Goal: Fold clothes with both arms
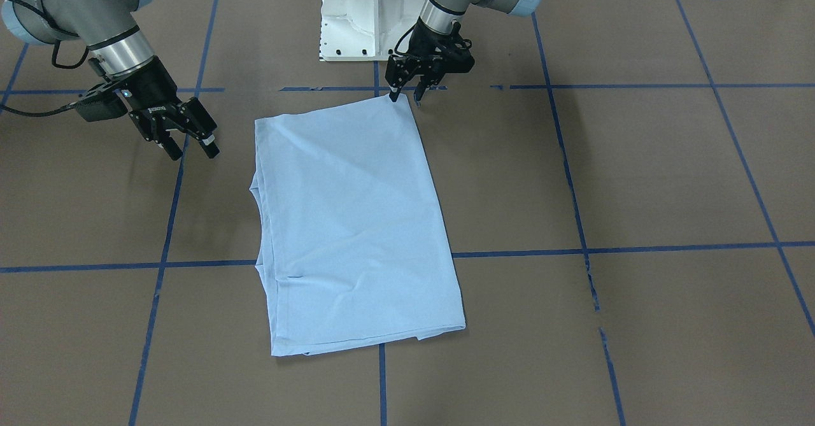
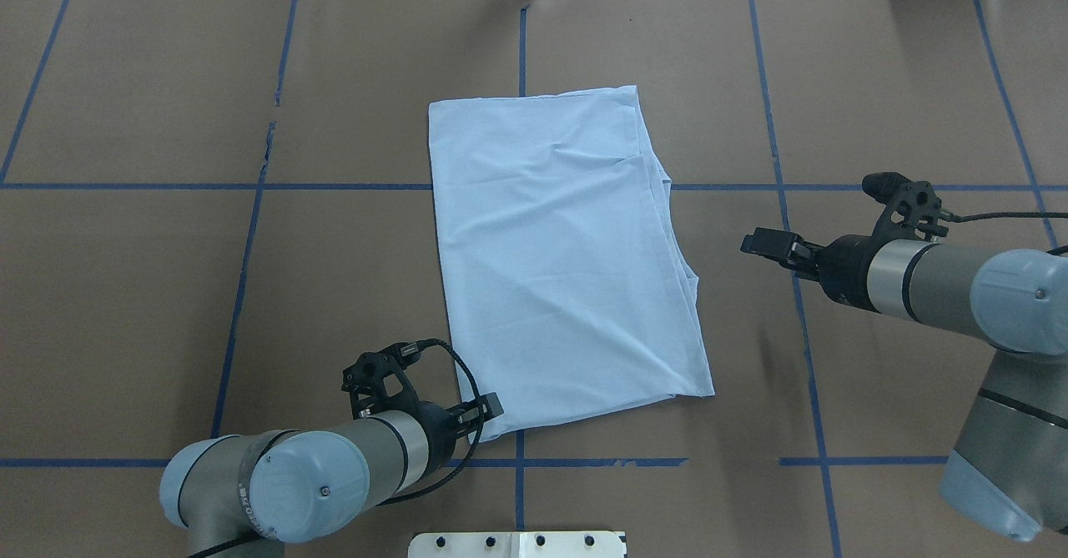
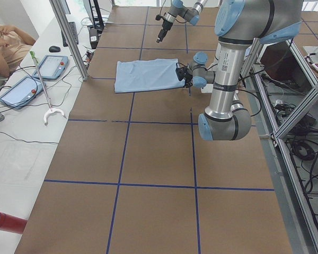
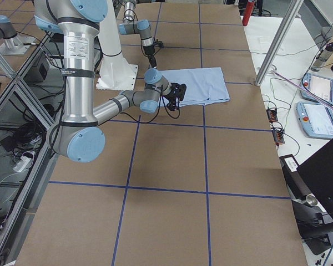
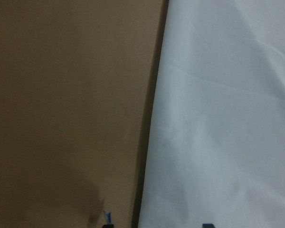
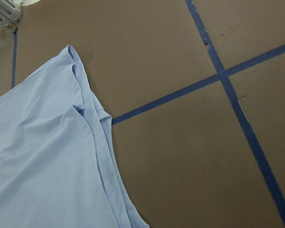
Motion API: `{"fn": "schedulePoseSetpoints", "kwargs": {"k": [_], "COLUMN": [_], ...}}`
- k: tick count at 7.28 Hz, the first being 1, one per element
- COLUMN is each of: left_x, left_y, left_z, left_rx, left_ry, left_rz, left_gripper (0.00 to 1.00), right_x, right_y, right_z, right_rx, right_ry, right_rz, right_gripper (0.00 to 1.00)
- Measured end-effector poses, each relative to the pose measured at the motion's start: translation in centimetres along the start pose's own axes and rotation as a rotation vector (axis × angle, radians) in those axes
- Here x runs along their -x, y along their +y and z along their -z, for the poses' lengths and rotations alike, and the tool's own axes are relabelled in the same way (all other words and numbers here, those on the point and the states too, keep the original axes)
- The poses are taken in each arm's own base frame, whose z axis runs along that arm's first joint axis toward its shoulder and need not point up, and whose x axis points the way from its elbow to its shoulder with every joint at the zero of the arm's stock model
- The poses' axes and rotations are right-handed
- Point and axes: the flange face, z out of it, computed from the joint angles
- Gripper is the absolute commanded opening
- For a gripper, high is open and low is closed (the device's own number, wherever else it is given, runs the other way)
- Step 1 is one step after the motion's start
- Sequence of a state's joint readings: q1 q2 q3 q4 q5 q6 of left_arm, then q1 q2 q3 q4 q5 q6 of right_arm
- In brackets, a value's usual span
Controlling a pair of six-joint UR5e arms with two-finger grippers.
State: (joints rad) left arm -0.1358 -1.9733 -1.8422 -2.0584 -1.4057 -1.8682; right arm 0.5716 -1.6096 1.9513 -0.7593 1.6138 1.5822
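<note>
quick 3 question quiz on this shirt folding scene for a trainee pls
1. True or false: the right gripper hangs clear of the shirt, fingers apart.
2. The left gripper is at which part of the shirt? A: the corner nearest the base. B: the middle. C: the edge farthest from the base.
3. Fill in: the tape lines on the table are ____.

Key: 1 true. 2 A. 3 blue.
</note>
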Motion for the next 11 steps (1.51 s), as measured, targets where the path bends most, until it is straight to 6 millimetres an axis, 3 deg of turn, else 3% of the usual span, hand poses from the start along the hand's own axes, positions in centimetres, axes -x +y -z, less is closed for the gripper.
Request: {"fn": "schedulePoseSetpoints", "kwargs": {"k": [9,10,11], "left_x": [-0.3,-0.3,-0.4], "left_y": [0.5,0.6,0.6], "left_z": [-1.9,-2.1,-2.2], "left_rx": [-0.023,-0.023,-0.022], "left_ry": [-0.013,-0.016,-0.016], "left_rz": [0.021,0.020,0.020], "left_gripper": [0.68,0.65,0.43], "right_x": [-0.4,-0.4,-0.4], "right_y": [0.0,0.0,-0.1], "right_z": [-0.3,-0.3,-0.3], "right_rx": [-0.001,-0.006,-0.010], "right_ry": [0.008,0.009,0.009], "right_rz": [0.005,0.006,0.006], "right_gripper": [0.98,0.98,0.98]}}
